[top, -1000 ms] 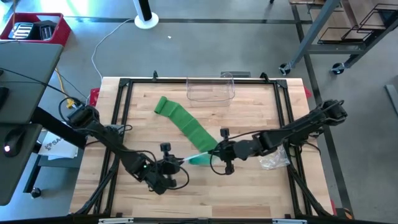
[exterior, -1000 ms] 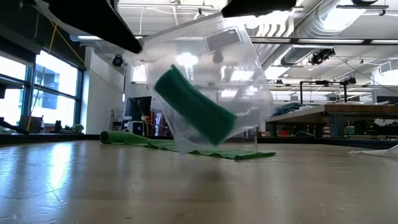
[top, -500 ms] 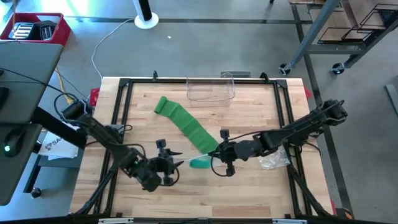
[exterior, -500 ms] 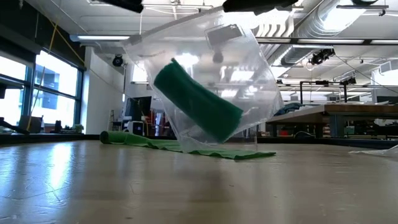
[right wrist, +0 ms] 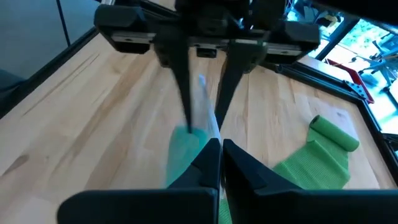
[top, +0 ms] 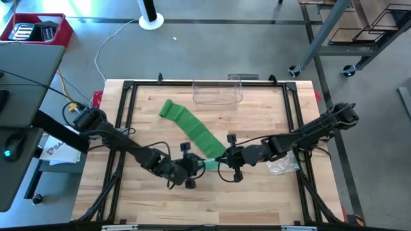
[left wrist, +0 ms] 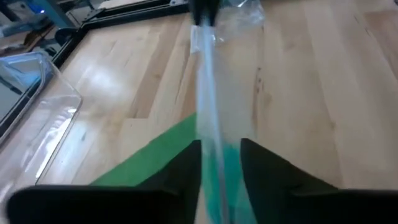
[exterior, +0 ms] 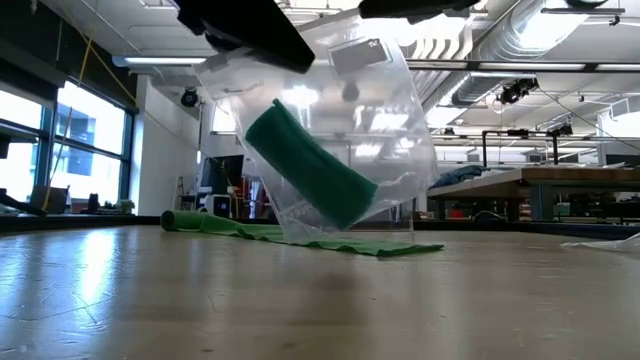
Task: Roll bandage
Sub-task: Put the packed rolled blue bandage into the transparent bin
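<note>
Since a second ago: left gripper (top: pixel 194 168) pulled back left, then came in again; now closer to the right gripper (top: pixel 221 162) than at the start. The clear bag (exterior: pixel 320 140) in the low view tipped and swung slightly; the roll inside shifted with it.

Right gripper: jaws pressed together, pinching the bag's edge, unchanged. Left gripper: jaws spread a little, straddling the same clear film (left wrist: pixel 208 118); can't tell if they actually bite it.

Bandage (top: pixel 192 128): green strip lying diagonally mid-surface, loose coil at its far-left end, near end running under the two grippers. A darker green roll (exterior: pixel 310 168) sits tilted inside the bag, held off the surface (top: pixel 257 199).

Room: both grippers nearly meet at centre, little gap between them. Front strip of the surface bare, also the left side. Clear plastic container (top: pixel 217 91) at the far edge, well apart from the strip. Crumpled clear wrapper (top: pixel 282 165) just beside the right arm.

Views: only the low view shows the bag hanging clear of the surface with the flat strip behind it. Right wrist view shows the left gripper's fingers (right wrist: pixel 181 81) facing it with the film between, and the coil (right wrist: pixel 334 134) off to the side. High view hides the bag almost entirely.
</note>
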